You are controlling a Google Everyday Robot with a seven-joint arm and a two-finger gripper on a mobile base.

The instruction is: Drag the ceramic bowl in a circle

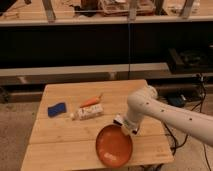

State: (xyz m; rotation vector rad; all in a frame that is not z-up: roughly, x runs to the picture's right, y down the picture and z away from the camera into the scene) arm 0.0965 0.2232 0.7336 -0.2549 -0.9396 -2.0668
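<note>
The ceramic bowl is orange-red, round and shallow. It is held in the air near the front edge of the wooden table, right of centre. My gripper is at the bowl's far right rim, at the end of the white arm that reaches in from the right. The gripper holds the rim.
A small orange carrot, a white tube-like item and a blue sponge lie on the table's left middle. Dark shelving stands behind the table. The bowl is close to the table's front edge.
</note>
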